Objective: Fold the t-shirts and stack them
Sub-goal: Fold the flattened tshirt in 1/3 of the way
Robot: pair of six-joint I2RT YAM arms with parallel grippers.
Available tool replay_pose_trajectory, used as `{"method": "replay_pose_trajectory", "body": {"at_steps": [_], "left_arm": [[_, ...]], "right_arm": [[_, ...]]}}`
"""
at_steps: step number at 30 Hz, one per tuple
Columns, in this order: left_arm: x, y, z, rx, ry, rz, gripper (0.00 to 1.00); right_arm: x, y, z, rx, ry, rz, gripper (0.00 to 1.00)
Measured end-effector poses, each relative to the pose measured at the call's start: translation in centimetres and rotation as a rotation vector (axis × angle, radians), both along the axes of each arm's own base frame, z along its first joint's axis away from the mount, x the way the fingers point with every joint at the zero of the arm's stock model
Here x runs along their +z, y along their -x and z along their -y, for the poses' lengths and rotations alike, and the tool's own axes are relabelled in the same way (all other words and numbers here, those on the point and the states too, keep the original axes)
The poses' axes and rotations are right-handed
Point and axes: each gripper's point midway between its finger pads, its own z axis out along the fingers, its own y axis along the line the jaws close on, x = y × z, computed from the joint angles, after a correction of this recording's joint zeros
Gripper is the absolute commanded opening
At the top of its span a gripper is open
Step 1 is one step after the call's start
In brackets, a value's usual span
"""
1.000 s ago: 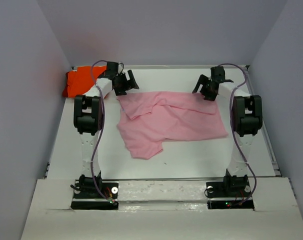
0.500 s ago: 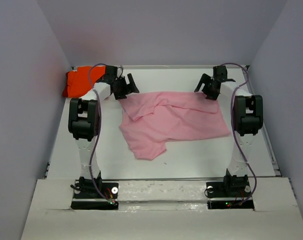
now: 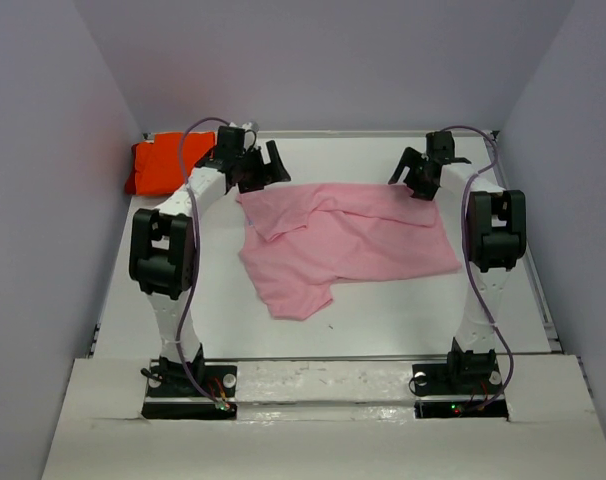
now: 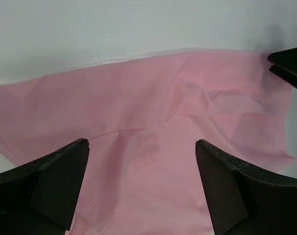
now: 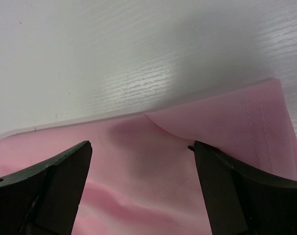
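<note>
Two t-shirts lie on the white table. The pink t-shirt is spread mid-table btw the two arms. It's rumpled, w/ a flap folded over along its far-L part and a lobe of cloth reaching toward the near edge on the L side. The orange t-shirt lies folded in a flat rectangle in the far-L corner by the L wall, well apart from the pink one and w/ neither arm on it. The L gripper hangs over the pink shirt's far-L corner, jaws wide apart, nothing btw them. In its wrist cam both fingers frame creased pink cloth w/ a fold line running across, and the far hem lies fairly straight on bare table above. The R gripper is over the far-R corner of the same shirt, jaws also apart and clamped on nothing. Its wrist cam shows both its fingers over the cloth, on the near side of the far hem, w/ a doubled-over bit of cloth at the R showing stitch lines and bare table beyond. Can't tell from either wrist cam whether the fingertips touch the cloth. In the top view the L arm's cable loops up in front of the orange shirt.
</note>
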Motion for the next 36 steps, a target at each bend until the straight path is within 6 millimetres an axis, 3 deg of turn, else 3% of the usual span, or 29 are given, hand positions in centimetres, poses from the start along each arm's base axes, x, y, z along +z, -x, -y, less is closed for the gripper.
{"method": "replay_pose_trajectory", "body": {"at_steps": [7, 19, 21, 28, 36], "left_arm": [[-4.5, 0.8, 0.8, -0.018, -0.024, -0.095, 0.99], [-8.5, 1.5, -0.5, -0.014, -0.118, -0.194, 0.99], [-9.4, 1.1, -0.8, -0.011, -0.150, -0.209, 0.99], [-9.6, -1.1, -1.9, 0.011, -0.179, -0.205, 0.99], [-9.5, -5.0, -2.3, 0.039, -0.174, -0.168, 0.99]], "right_arm": [[0.0, 0.0, 0.0, 0.000, 0.000, 0.000, 0.90], [0.1, 0.0, 0.0, 0.000, 0.000, 0.001, 0.90], [0.1, -0.1, 0.0, 0.000, 0.000, 0.001, 0.90], [0.0, -1.0, 0.0, -0.002, -0.002, 0.008, 0.91], [0.2, -2.9, 0.0, -0.008, -0.016, 0.031, 0.90]]}}
